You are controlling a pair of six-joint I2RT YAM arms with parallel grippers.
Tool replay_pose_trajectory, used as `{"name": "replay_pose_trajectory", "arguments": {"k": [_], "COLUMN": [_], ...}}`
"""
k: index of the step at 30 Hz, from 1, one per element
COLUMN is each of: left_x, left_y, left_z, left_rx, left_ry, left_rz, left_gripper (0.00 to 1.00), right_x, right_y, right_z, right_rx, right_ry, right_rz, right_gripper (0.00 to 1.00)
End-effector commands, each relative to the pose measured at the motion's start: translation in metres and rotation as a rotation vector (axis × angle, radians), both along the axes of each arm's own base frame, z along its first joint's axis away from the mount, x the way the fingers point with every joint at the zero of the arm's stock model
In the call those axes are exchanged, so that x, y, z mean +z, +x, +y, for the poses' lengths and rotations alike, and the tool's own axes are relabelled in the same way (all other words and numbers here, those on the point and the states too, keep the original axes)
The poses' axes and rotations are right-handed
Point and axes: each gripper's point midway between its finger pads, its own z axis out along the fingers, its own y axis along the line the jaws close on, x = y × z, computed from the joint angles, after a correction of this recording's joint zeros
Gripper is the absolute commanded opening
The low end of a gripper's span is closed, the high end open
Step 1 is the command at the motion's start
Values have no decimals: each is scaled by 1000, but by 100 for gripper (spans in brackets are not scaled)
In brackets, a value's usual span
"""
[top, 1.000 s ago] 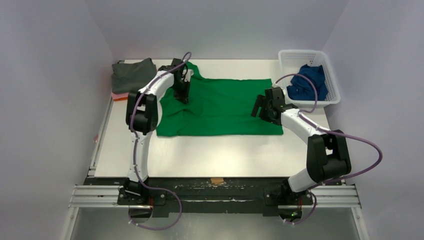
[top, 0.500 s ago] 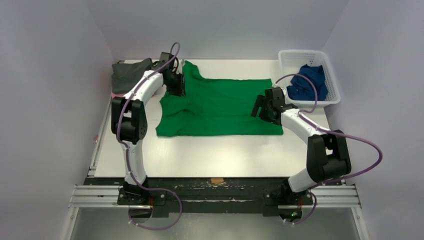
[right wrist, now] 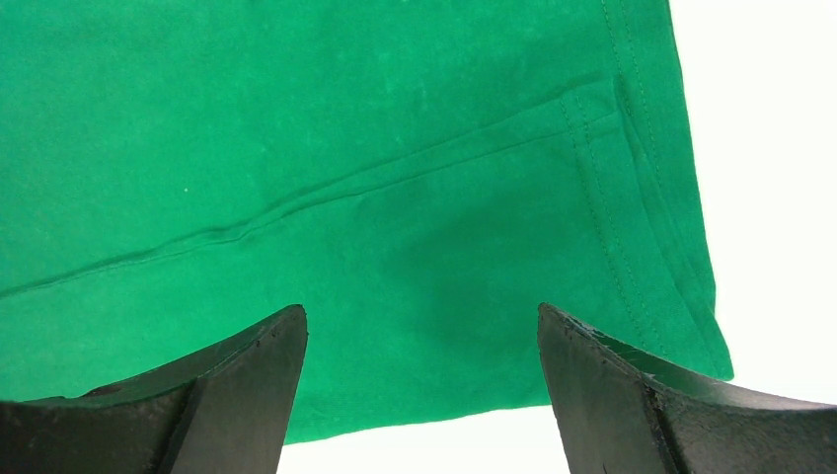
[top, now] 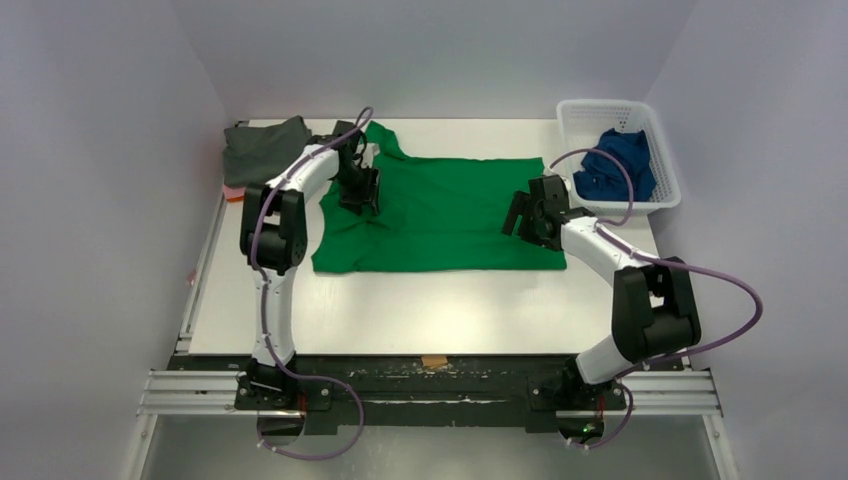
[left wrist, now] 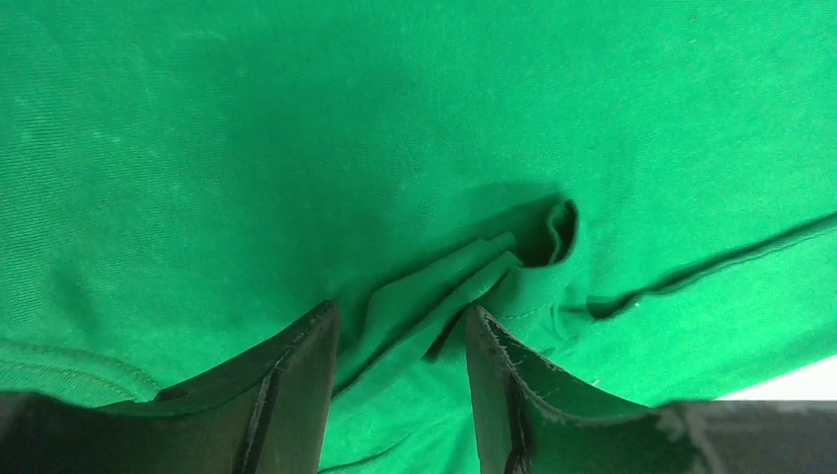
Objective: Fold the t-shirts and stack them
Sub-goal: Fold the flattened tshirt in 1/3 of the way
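White table (top: 400, 310): green t-shirt (top: 450, 210) central, grey tee (top: 262, 145) far-left, white basket (top: 603, 104) far-right.

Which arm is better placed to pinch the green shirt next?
Left. The left gripper straddles a raised fold of the green t-shirt; the right gripper hangs open over flat cloth near the hem corner.

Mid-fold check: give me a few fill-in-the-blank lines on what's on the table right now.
The spread-out shirt is ____.
The blue shirt lies in the white ____.
The right hand is ____, holding nothing.
The grey shirt sits at the table's far ____ corner.
Missing: green; basket; open; left.
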Motion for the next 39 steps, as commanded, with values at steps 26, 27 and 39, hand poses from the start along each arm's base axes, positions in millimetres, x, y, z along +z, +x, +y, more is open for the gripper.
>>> {"name": "replay_pose_trajectory", "arguments": {"k": [26, 27, 39], "left_x": [39, 39, 82], "left_y": [26, 26, -1], "left_z": [56, 63, 18], "left_rx": [309, 338, 255], "left_ry": [34, 50, -255], "left_rz": [-112, -106, -140], "left_gripper": [23, 32, 97], "right_x": [-5, -5, -3], "right_y": [3, 3, 2], "right_z": [-6, -6, -5], "right_rx": [-12, -13, -10], "right_ry": [-39, -40, -28], "right_rz": [22, 22, 16], "right_gripper": [84, 84, 84]}}
